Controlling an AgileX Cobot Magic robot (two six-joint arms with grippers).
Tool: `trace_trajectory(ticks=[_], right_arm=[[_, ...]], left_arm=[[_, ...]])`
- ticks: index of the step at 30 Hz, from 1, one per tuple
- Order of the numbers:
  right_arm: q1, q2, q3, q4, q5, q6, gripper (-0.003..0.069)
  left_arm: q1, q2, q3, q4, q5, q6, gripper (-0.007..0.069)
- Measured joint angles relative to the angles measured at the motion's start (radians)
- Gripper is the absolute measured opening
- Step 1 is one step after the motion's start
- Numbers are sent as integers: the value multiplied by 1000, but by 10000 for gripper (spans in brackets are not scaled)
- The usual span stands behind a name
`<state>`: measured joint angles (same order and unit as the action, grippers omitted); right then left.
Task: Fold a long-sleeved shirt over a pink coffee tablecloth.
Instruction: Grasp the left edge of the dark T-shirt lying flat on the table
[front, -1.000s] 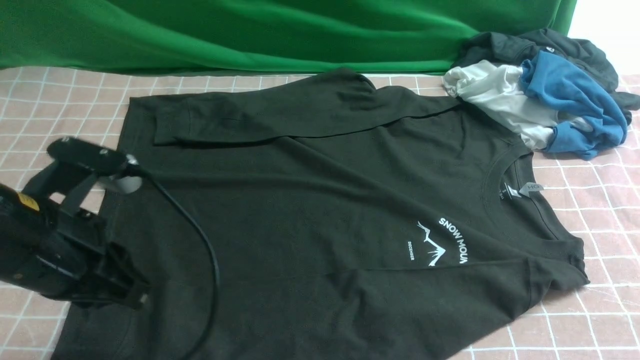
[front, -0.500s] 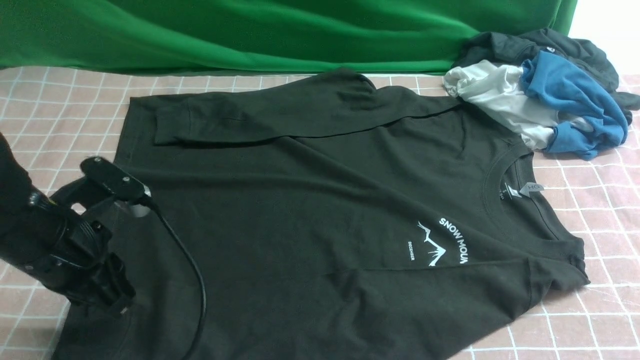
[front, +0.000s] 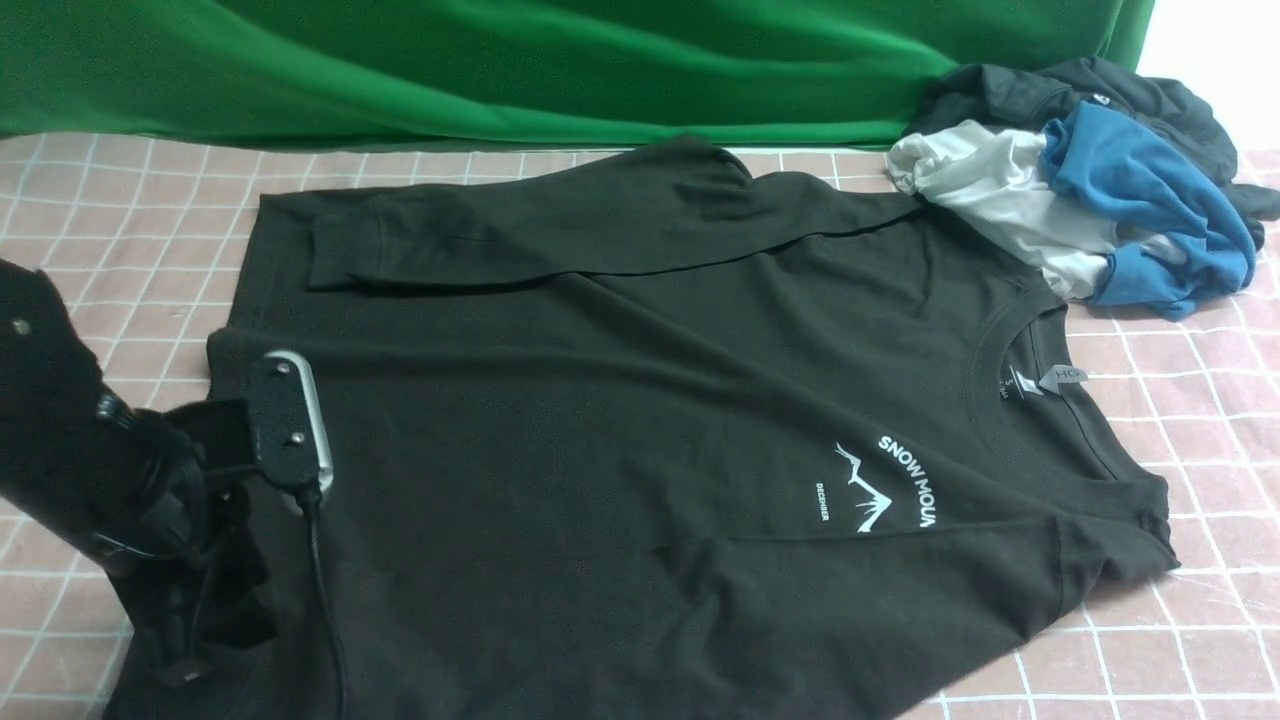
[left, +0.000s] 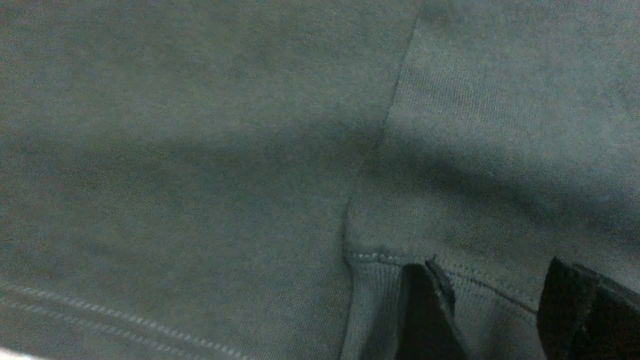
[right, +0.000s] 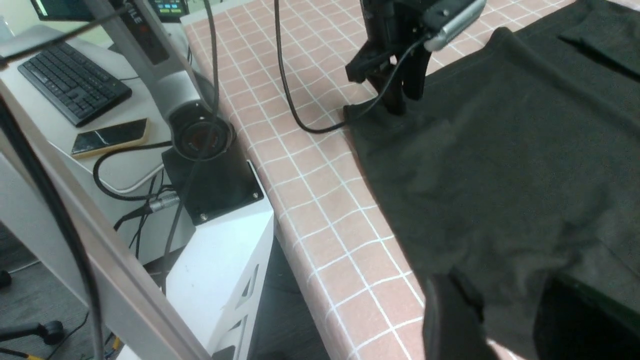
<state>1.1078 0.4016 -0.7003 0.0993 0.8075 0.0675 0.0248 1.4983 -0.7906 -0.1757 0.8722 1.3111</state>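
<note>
At the bench's near left corner the long-sleeved shirt (front: 620, 400) runs off the front view's lower edge, so its hem there is cut off. The left end effector (left: 492, 280) is lost against the black cloth behind its wrist camera (front: 290, 420). The left wrist view crops it at the frame edge. A fold of the shirt covers the end of the chest print (front: 885, 485), and the neck label (front: 1060, 378) is too small to read. At the far right corner the blue and white garments (front: 1100, 200) cover part of the dark grey garment (front: 1000, 95). The right wrist view crops the right end effector (right: 500, 305), and whether it pinches the shirt cannot be told.
</note>
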Motion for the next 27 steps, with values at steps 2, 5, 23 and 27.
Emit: trace_trajectory(ticks=[2,5,23,27], right_arm=[[0,0,0,0,0,0,237],[0,0,0,0,0,0,239],[0,0,0,-25,-21,3,239],[0,0,0,-25,-22,3,239]], left_arm=[[0,21,0,10,-10,1,323],[0,37,0,14,-38,4,323],[0,108,-1,13,-39,77,39],[0,90,-1,16,-40,59,15]])
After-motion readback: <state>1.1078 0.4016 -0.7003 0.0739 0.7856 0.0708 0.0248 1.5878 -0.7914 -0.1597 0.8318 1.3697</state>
